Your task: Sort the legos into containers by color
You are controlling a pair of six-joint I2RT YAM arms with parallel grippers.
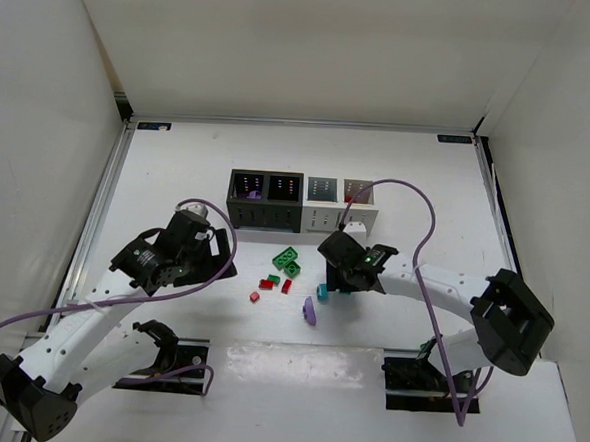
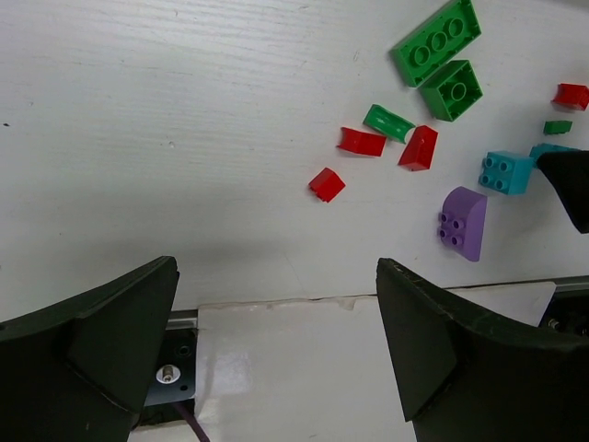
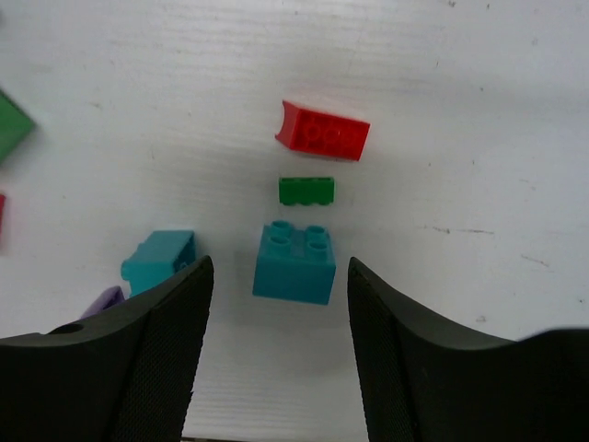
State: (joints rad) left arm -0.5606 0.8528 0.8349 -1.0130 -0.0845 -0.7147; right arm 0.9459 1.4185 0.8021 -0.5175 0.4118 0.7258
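The legos lie loose in front of the containers: green bricks (image 1: pixel 287 261), red pieces (image 1: pixel 268 284), a teal brick (image 1: pixel 322 292) and a purple one (image 1: pixel 309 311). The containers are two black bins (image 1: pixel 265 199) joined to two white bins (image 1: pixel 341 202). My right gripper (image 3: pixel 281 269) is open, low over the table, with a teal brick (image 3: pixel 294 262) just ahead between its fingertips, untouched. A small green piece (image 3: pixel 306 191) and a red brick (image 3: pixel 323 130) lie beyond it. My left gripper (image 2: pixel 276 272) is open and empty, left of the pile (image 2: pixel 419 147).
A second teal brick (image 3: pixel 158 260) lies by the right gripper's left finger, with the purple brick (image 2: pixel 463 222) nearby. A taped seam and a mount plate (image 2: pixel 170 373) run along the near table edge. White walls enclose the table.
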